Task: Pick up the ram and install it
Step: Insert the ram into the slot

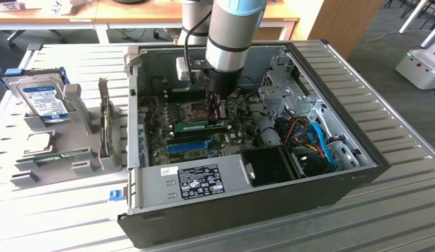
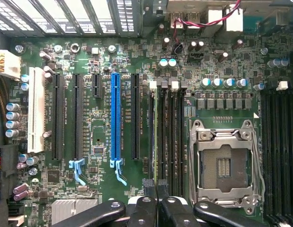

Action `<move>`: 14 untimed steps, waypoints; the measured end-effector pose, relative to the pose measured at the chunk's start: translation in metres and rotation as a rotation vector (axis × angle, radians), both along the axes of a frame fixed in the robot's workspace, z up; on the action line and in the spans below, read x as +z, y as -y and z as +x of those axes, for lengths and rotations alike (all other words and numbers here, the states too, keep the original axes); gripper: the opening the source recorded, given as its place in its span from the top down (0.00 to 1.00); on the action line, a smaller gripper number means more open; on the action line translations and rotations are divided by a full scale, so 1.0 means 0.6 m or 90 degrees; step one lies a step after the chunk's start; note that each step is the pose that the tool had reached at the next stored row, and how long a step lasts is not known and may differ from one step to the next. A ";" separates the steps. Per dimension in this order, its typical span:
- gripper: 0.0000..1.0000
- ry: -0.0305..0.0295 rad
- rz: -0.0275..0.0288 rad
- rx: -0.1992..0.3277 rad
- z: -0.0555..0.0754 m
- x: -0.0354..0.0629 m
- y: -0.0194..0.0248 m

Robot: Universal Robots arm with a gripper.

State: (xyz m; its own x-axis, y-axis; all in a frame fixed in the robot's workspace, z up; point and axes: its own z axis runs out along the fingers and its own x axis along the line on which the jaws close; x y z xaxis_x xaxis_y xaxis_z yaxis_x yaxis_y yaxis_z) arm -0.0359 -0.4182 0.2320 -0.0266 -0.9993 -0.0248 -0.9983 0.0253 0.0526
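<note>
Jaws pinch ram (image 1: 196, 126) on edge, arm (image 1: 228, 37) vertical above motherboard (image 2: 99, 137)

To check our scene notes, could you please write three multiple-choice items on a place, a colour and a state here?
1. Where is the hard drive? A in a grey stand outside the case; B inside the case; C on the floor.
2. The long slot between black ones is: A red; B blue; C yellow.
3. The gripper is: A wide open; B shut on the ram; C shut on a cable.
A: it stands at the exterior view's left of the case. B: its plastic is blue. B: it pinches the green stick over the motherboard.
</note>
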 end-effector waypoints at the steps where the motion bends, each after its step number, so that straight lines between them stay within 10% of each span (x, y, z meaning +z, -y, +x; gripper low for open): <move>1: 0.88 0.0000 -0.0001 0.000 0.000 0.000 0.0000; 14: 0.88 0.0000 0.0000 0.000 0.000 -0.001 0.0000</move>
